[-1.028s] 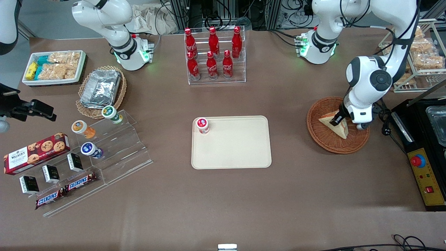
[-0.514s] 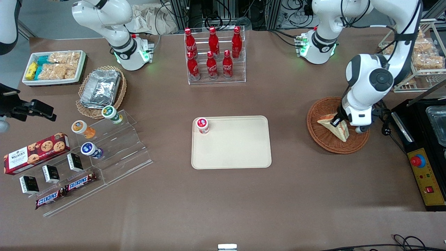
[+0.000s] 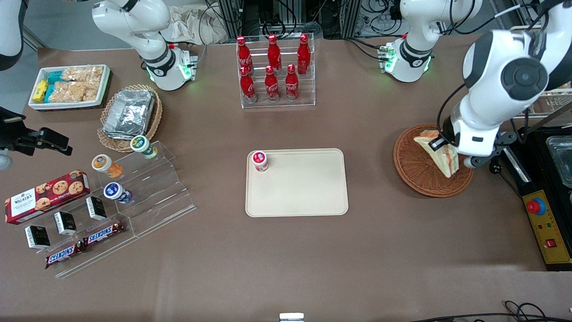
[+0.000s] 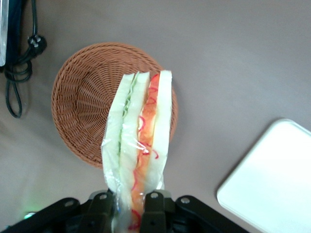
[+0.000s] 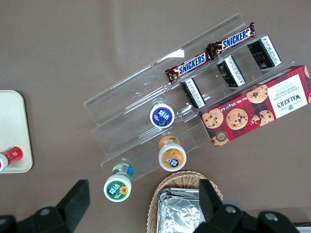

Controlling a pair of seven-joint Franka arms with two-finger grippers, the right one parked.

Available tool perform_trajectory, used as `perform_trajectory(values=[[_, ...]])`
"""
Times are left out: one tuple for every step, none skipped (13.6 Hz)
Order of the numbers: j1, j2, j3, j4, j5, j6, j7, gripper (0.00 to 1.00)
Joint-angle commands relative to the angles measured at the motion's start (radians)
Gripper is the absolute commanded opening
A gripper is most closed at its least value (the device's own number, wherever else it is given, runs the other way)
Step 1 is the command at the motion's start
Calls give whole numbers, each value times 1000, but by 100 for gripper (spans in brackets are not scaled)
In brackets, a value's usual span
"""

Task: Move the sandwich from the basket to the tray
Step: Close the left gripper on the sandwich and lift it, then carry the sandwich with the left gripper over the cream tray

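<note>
The gripper (image 3: 435, 144) hangs above the basket (image 3: 413, 167) at the working arm's end of the table, its fingers (image 4: 153, 204) closed on one end of the sandwich (image 3: 440, 154). The sandwich is clear of the basket floor, as the wrist view shows: it juts out from the gripper (image 4: 127, 206) with its cut edge facing the camera, white bread layers enclosing green and orange-red filling, all in a clear wrap, and the basket (image 4: 80, 102) lies below it. In the front view the sandwich overlaps the basket's rim nearest the arm; whether any corner still touches the wicker cannot be told from there. The tray (image 3: 304, 192) sits mid-table, well apart from the basket, toward the parked arm's end; one rounded corner of it (image 4: 272, 184) appears in the wrist view. A small red-lidded cup (image 3: 259, 160) stands in the tray's corner farthest from the basket and from the front camera. A clear rack of red bottles (image 3: 273, 67) stands farther from the front camera than the tray. A black appliance with a red button (image 3: 543, 210) lies beside the basket at the table's end.
</note>
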Motion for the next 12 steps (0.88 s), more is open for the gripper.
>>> perform_trajectory(values=[[0,52,-89,181,12,-112,67,0],[0,53,-120,213,12,-119,97,0],[0,60,-149,236,9,-120,120,0],[-2,76,-187,258,7,-120,130,0],[-2,105,-230,278,9,-120,133,0],[-3,144,-267,299,9,-117,131,0],[-9,194,-302,321,27,-106,125,0],[-34,242,-322,330,73,-104,119,0],[-63,288,-326,330,104,-94,118,0],[-80,322,-326,330,113,-42,114,0],[-83,351,-326,318,115,24,102,0],[-95,397,-326,310,118,72,89,0]])
